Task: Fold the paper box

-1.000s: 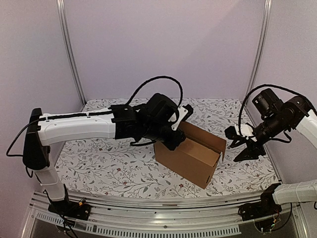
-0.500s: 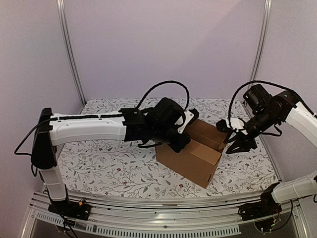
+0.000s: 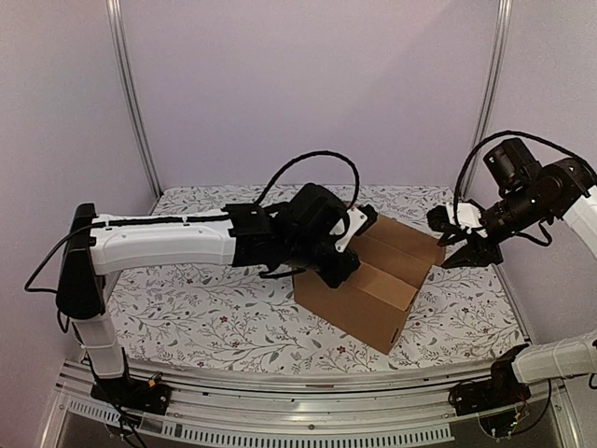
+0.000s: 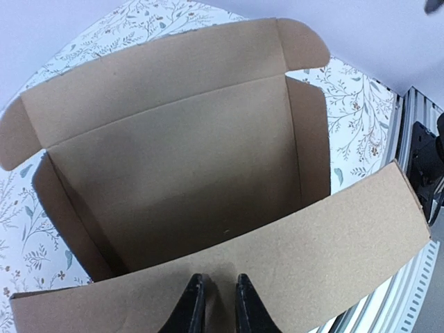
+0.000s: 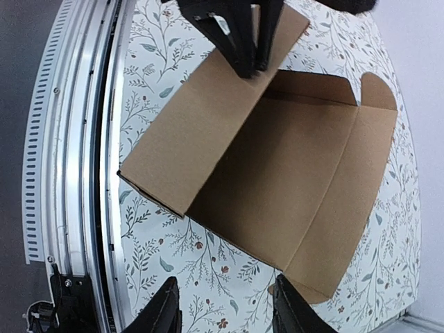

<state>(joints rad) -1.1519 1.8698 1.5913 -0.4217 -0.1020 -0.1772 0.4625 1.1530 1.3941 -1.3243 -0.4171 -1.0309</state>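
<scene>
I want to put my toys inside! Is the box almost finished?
About halfway. Done: the brown corrugated cardboard box stands on the flowery table with its walls up. In hand: the left gripper presses on the near wall, while the right gripper hovers open, holding nothing. To do: the lid flap with rounded ears lies open and needs closing and tucking in.
</scene>
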